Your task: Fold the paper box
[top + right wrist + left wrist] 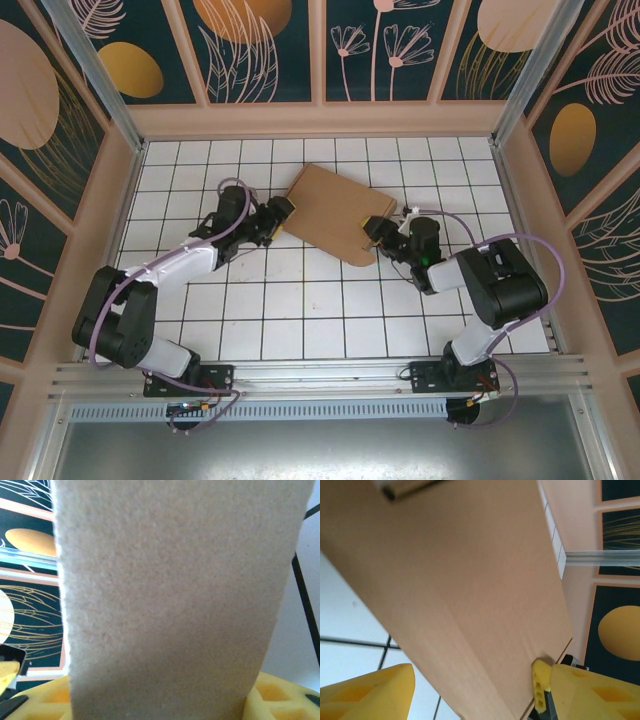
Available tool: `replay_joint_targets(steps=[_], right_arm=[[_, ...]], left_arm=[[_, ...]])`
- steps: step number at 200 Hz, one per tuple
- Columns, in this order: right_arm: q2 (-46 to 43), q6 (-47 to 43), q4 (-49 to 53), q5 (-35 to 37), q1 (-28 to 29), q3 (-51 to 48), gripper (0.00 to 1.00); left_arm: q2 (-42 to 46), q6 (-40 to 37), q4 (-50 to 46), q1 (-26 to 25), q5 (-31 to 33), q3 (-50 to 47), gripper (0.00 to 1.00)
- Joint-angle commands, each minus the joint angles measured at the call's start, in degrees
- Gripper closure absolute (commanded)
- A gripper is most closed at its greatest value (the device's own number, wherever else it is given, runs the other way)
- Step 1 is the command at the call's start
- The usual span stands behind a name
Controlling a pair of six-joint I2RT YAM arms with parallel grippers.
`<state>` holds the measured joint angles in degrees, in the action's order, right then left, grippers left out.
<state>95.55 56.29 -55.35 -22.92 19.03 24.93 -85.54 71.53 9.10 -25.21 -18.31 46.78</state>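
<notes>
Right gripper [381,233] seems clamped on the near right corner of the paper box [335,205], and the left gripper [277,216] sits at its left edge with jaws well apart. I'd call this a regrip mid-fold, and next the left one needs to close on that edge without the box sliding. Box itself lies roughly flat on the far half of the tiled table [300,310]. Overhead just gives the layout, the left wrist cam shows the gap between a yellow finger [367,692] and the board, and the right wrist cam shows cardboard packed finger to finger.
</notes>
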Motion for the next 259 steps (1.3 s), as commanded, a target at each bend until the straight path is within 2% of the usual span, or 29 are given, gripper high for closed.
replay_joint_targets(steps=[1,67,107,152,177,239,259], right_arm=[[-0.1,1.6,-0.3,6.3,1.3,-1.4,0.60],[3.2,6.7,-4.7,2.5,2.2,-1.8,0.63],[3.3,6.2,-2.7,1.4,2.7,-0.9,0.65],[2.5,5.3,-0.3,2.5,2.6,-0.6,0.65],[3.7,6.1,-1.0,1.1,2.8,-0.1,0.65],[4.1,7.5,0.8,-4.4,3.8,2.2,0.64],[3.7,8.8,2.8,-7.4,4.1,3.8,0.64]], left_arm=[[-2.6,8.6,0.6,-1.5,2.4,1.2,0.28],[-10.6,7.7,4.3,-2.6,1.5,5.2,0.31],[-14.2,7.6,6.4,-2.6,0.9,6.7,0.33],[-11.0,5.4,1.4,-2.6,3.0,7.4,0.33],[-12.3,5.9,1.9,-2.6,1.7,8.1,0.33],[-19.8,5.6,8.2,-2.8,2.0,8.6,0.35],[-21.7,5.7,13.2,-3.0,2.2,8.4,0.37]])
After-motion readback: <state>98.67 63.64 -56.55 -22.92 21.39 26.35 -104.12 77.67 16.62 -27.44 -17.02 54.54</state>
